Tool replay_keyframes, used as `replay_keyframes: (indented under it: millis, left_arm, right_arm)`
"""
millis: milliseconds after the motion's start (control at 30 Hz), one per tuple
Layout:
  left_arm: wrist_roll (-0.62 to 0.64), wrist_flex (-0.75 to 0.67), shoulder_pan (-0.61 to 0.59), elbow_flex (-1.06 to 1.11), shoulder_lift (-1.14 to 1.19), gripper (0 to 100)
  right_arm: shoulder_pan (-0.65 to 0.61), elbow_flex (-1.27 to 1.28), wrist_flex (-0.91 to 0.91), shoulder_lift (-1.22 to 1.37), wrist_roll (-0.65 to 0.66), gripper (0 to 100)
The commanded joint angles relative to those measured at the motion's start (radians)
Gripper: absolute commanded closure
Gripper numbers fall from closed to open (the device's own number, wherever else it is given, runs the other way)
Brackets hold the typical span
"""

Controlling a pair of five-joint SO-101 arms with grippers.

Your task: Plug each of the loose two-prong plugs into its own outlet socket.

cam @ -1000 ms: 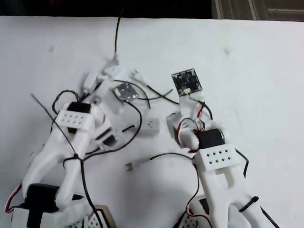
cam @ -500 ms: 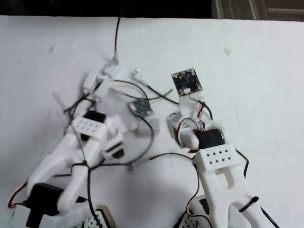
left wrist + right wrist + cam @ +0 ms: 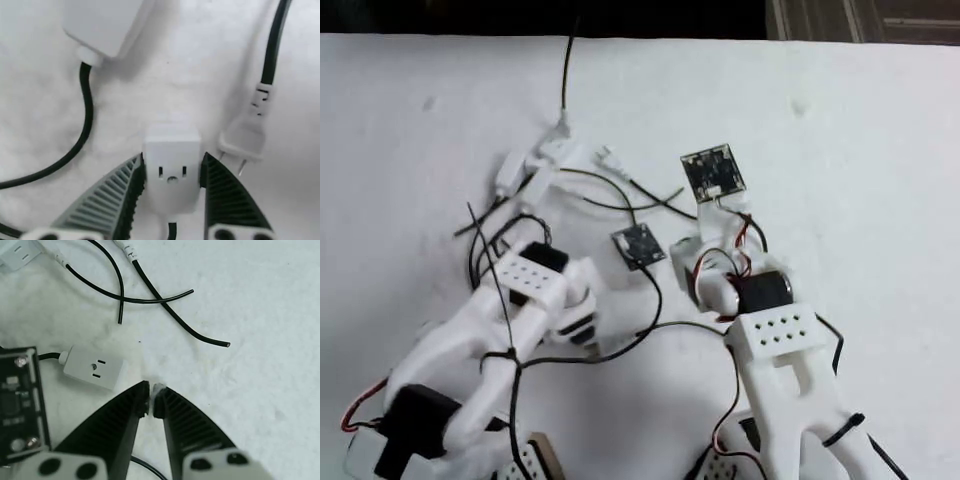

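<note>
A white socket (image 3: pixel 171 172) is gripped at its two sides by the left end effector (image 3: pixel 172 166), whose ribbed fingers (image 3: pixel 125 200) are closed against it; the socket's face with its slots is turned upward. A loose two-prong plug (image 3: pixel 246 141) is laid on the white tabletop (image 3: pixel 840 120) just beside the socket, not touching it, with its prongs bare and a black cord (image 3: pixel 272 45) running off from it. A white block (image 3: pixel 102 22) with its own black cord is seen farther off. The right end effector (image 3: pixel 151 401) is held low over the tabletop with its tips brought almost together, and nothing can be seen between them. Near those tips a white outlet (image 3: pixel 93 368) is seen beside a circuit board (image 3: pixel 17 405).
</note>
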Motion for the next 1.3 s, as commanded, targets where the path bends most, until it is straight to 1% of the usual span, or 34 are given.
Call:
replay_keyframes:
  millis: [0, 133, 300, 367, 433, 533, 633, 700, 767, 833, 900, 967, 1033, 1100, 1267]
  left_arm:
    - [0.009, 0.074, -0.028, -0.052, -0.045, 83]
    - [0.009, 0.164, -0.058, -0.080, -0.185, 76]
    - [-0.003, 0.195, -0.148, -0.072, -0.386, 71]
    - [-0.041, 0.181, -0.171, -0.048, -0.400, 71]
    - [-0.055, 0.127, -0.182, -0.002, -0.378, 71]
    - [-0.060, 0.009, -0.197, 0.068, -0.306, 71]
    - [-0.060, -0.040, -0.199, 0.080, -0.205, 71]
    - [-0.063, -0.040, -0.191, 0.078, -0.154, 71]
    - [-0.061, -0.037, -0.159, 0.087, -0.136, 72]
    - [-0.057, -0.012, -0.119, 0.098, -0.143, 75]
    - [-0.052, 0.011, -0.054, 0.118, -0.160, 77]
    - [-0.009, 0.017, 0.008, 0.147, -0.185, 77]
    - [0.037, 0.017, 0.044, 0.164, -0.213, 77]
    - [0.052, 0.017, 0.062, 0.176, -0.229, 77]
    - [0.058, 0.018, 0.056, 0.184, -0.239, 77]
  right_arm:
    - [0.002, -0.008, -0.015, -0.001, 0.012, 97.7]
    - [0.002, -0.008, -0.016, -0.001, 0.012, 97.7]
    - [0.002, -0.008, -0.016, -0.001, 0.012, 97.7]
    - [0.002, -0.008, -0.018, -0.001, 0.012, 97.7]
    - [0.002, -0.008, -0.018, -0.001, 0.012, 97.7]
    - [0.002, -0.008, -0.018, -0.001, 0.012, 97.7]
    - [0.002, -0.008, -0.018, -0.001, 0.012, 97.7]
    - [0.002, -0.006, -0.018, -0.001, 0.012, 97.7]
    - [0.002, -0.006, -0.018, -0.001, 0.012, 97.7]
    - [0.002, -0.006, -0.018, -0.001, 0.012, 97.7]
    - [0.002, -0.006, -0.018, -0.001, 0.012, 97.7]
    - [0.002, -0.006, -0.018, -0.001, 0.012, 97.7]
    - [0.002, -0.006, -0.018, -0.001, 0.012, 97.7]
    - [0.002, -0.006, -0.018, -0.001, 0.012, 97.7]
    - [0.002, -0.006, -0.018, -0.001, 0.012, 97.7]
